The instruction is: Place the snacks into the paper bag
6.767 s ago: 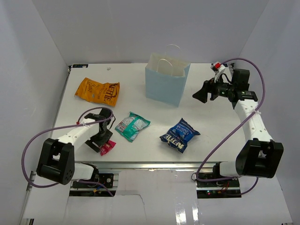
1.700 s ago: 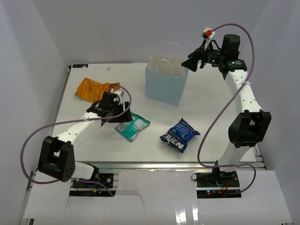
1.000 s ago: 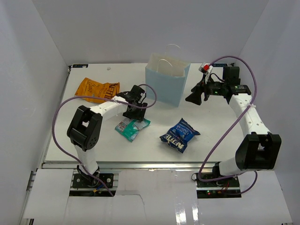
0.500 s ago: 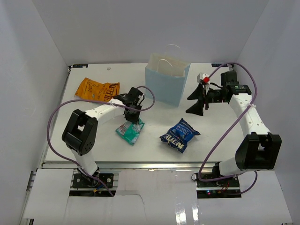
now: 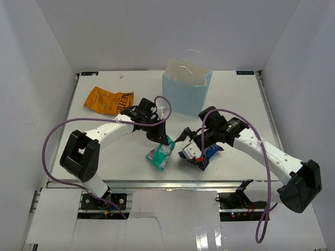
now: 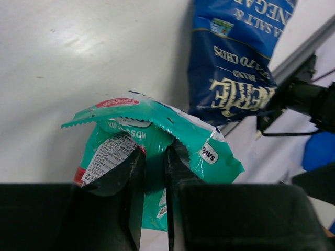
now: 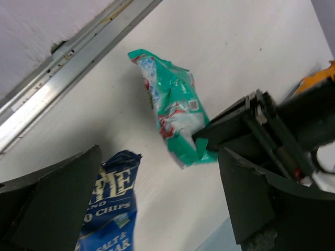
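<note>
Paper bag, light blue with white string handles, stood upright and open-topped at the upper middle of the top view, on the white bench. No snack could be seen inside it from that angle.

An orange chip bag lay flat at the upper left, well apart from the other packets. The blue chip bag lay below and slightly right of the paper bag, near the bench's front edge. Just to its left was the teal-white pouch, crumpled and tilted.

The left gripper reached in from the left, and its jaws were closed narrowly on one end of the pouch. In the left wrist view, the pouch bulged out past the left gripper, with the blue chip bag beyond it at the upper right. Whether the pouch's far end touched the bench could not be told.

The right gripper hung over the left end of the blue chip bag, jaws spread wide. In the right wrist view, the right gripper framed the pouch and a corner of the blue chip bag at the lower left. Contact with the bag could not be told.
</note>
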Robot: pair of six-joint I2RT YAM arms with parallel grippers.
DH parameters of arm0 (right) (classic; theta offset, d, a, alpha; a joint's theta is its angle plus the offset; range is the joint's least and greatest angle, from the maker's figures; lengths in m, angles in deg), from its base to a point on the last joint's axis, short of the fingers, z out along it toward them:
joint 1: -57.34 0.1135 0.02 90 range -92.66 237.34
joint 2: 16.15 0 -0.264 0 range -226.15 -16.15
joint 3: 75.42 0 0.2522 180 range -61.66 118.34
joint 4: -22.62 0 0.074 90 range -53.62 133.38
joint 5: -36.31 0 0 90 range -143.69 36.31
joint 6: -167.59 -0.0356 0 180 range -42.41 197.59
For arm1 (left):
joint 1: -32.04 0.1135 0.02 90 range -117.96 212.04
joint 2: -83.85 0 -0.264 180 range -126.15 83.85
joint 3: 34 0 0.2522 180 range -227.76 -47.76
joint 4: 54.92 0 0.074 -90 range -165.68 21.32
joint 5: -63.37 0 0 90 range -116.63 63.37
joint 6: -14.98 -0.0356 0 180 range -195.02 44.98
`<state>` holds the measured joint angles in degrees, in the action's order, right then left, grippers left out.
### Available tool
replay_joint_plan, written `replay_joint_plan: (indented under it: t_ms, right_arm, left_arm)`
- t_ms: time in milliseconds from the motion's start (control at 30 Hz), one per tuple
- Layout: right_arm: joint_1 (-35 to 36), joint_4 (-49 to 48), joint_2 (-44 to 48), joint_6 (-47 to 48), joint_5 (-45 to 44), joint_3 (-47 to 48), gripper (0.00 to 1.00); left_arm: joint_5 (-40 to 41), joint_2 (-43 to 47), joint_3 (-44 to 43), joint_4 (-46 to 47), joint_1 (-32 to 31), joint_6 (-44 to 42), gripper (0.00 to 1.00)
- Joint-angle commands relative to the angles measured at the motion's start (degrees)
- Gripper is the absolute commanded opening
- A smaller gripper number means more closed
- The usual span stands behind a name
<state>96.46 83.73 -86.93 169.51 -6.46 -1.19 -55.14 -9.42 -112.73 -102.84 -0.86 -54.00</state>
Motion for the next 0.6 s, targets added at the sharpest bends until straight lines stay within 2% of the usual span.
replay_joint_plan:
  t_ms: [0,133,233,367,467,533,567]
  right_arm:
    - [6.75,-13.5,-1.02,-0.07,-9.95,-0.79,0.98]
    - [12.55,-14.56,-4.35,2.12,-14.69,-1.58,0.98]
    - [14.32,-17.55,-6.2,1.34,-16.54,-2.81,0.97]
    - [15.38,-16.5,-10.07,-0.15,-17.95,-0.36,0.91]
    - [15.64,-18.6,-12.53,-0.51,-20.23,0.0,0.81]
    - [15.73,-20.1,-13.33,-1.48,-22.08,-0.26,0.65]
    - [15.73,-21.24,-13.41,-2.52,-22.43,-0.18,0.51]
  left_arm:
    - [-10.85,0.82,-1.03,1.72,-0.05,2.71,0.08]
    - [-14.37,0.46,-2.35,1.89,-0.05,4.47,0.08]
    - [-16.31,0.46,-3.23,1.9,-0.05,5.09,0.09]
    - [-17.36,1.43,-3.06,1.98,-0.05,5.53,0.09]
    - [-18.33,1.69,-2.62,2.16,-0.05,5.7,0.1]
    - [-18.6,2.04,-2.53,2.6,-0.05,6.05,0.13]
    - [-18.51,2.39,-2.36,2.6,-0.05,5.88,0.18]
